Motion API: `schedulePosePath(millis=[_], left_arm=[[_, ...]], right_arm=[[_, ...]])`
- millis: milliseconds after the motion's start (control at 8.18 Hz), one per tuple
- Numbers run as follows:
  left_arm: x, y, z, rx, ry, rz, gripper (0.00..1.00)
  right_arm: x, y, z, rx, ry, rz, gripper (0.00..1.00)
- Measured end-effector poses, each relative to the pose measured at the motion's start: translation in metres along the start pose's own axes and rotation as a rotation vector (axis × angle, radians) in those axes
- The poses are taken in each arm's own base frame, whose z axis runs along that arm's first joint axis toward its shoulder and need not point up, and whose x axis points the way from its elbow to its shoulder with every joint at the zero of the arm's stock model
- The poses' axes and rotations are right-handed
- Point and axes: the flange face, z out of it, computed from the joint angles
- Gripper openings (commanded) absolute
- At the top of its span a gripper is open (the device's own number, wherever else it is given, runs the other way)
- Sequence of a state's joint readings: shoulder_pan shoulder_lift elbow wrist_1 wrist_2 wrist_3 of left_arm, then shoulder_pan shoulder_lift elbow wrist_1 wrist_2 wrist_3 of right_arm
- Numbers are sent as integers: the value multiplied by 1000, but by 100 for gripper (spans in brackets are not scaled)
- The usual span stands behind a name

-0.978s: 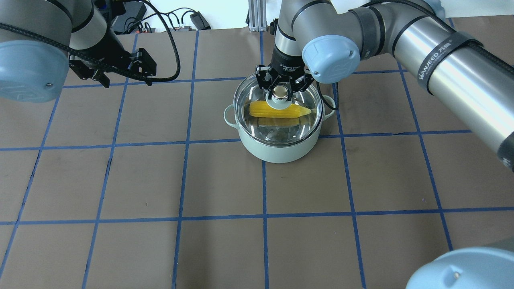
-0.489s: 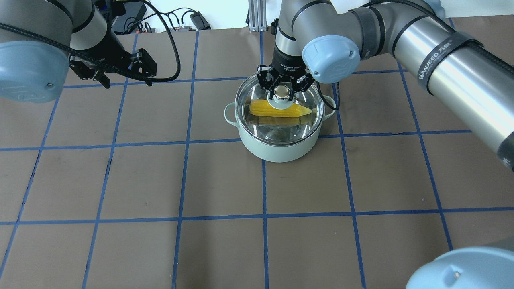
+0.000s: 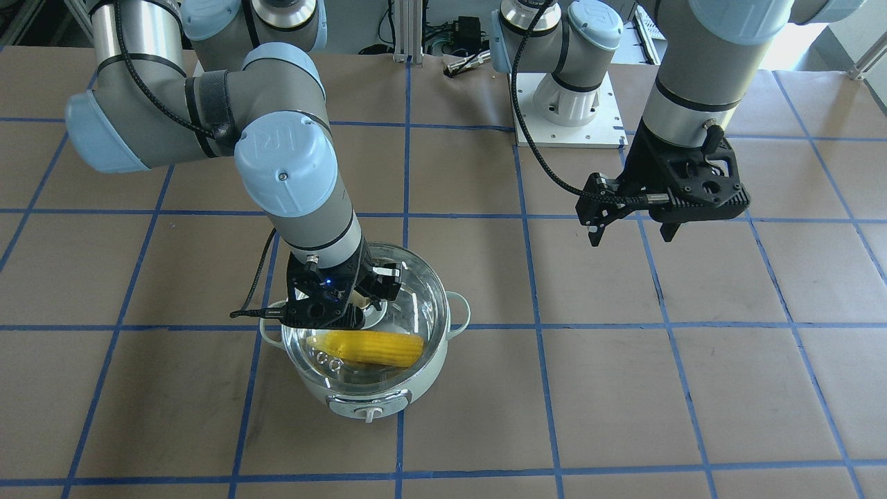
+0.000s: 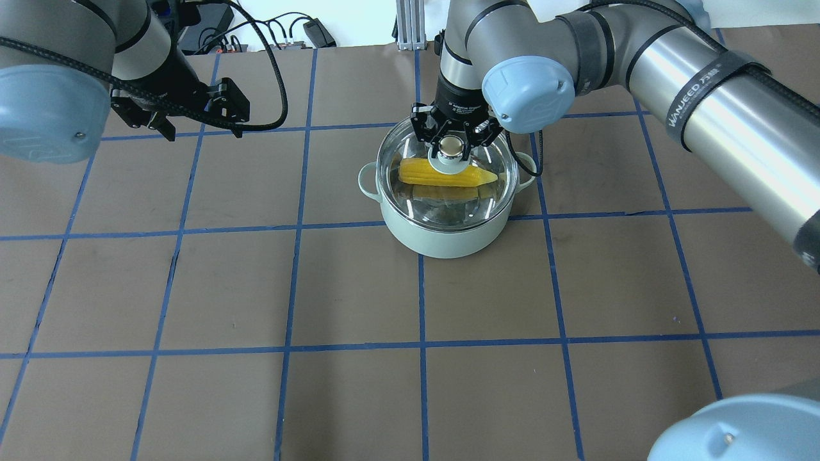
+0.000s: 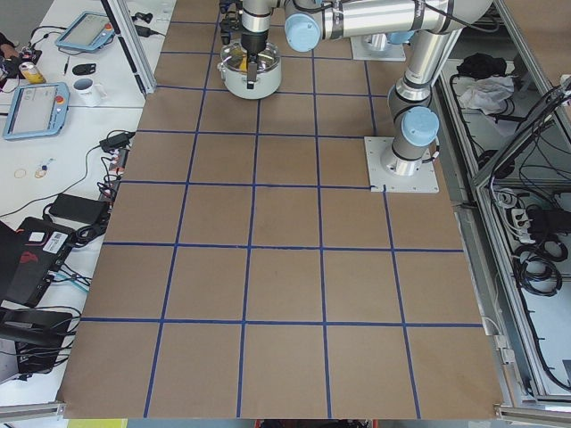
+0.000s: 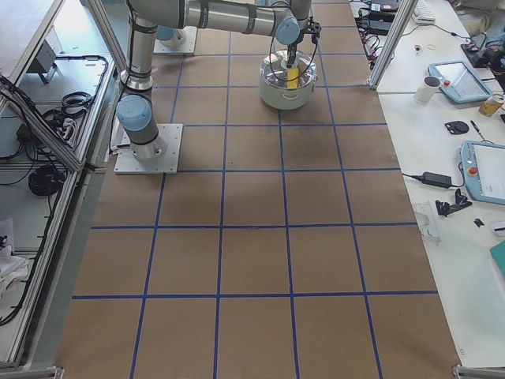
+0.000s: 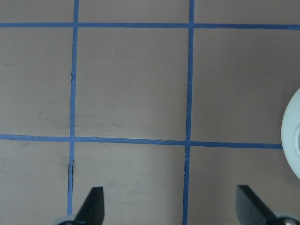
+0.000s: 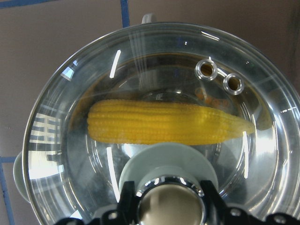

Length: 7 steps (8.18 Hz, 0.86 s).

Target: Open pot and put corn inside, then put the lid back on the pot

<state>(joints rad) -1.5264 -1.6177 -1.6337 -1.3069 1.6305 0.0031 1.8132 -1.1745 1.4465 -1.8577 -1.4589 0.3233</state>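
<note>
Over the pot (image 4: 448, 240), seating the lid (image 4: 448, 205) above the corn (image 4: 419, 171) inside, with the right gripper (image 4: 451, 146) clamping the knob (image 8: 169, 206). Possibly resting fully down, hard telling. Calling next for releasing, then rising straight. Holding the left gripper (image 7: 172, 206) open-jawed, well apart from the pot.

Overhead, front views face oppositely, steeply down, sharing pot (image 4: 448, 238).
</note>
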Motion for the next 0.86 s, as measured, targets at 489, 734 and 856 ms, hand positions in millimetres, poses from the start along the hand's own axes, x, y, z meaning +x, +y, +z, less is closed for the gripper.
schedulePosePath(millis=[489,734,856], left_arm=[[1,-2,5,-8,1,2,100],[1,-2,5,-8,0,3,100],[1,-2,6,-10,0,3,100]], right_arm=[[0,-1,2,-2,2,2,100],[0,0,1,-2,1,3,100],[0,0,-1,1,0,2,100]])
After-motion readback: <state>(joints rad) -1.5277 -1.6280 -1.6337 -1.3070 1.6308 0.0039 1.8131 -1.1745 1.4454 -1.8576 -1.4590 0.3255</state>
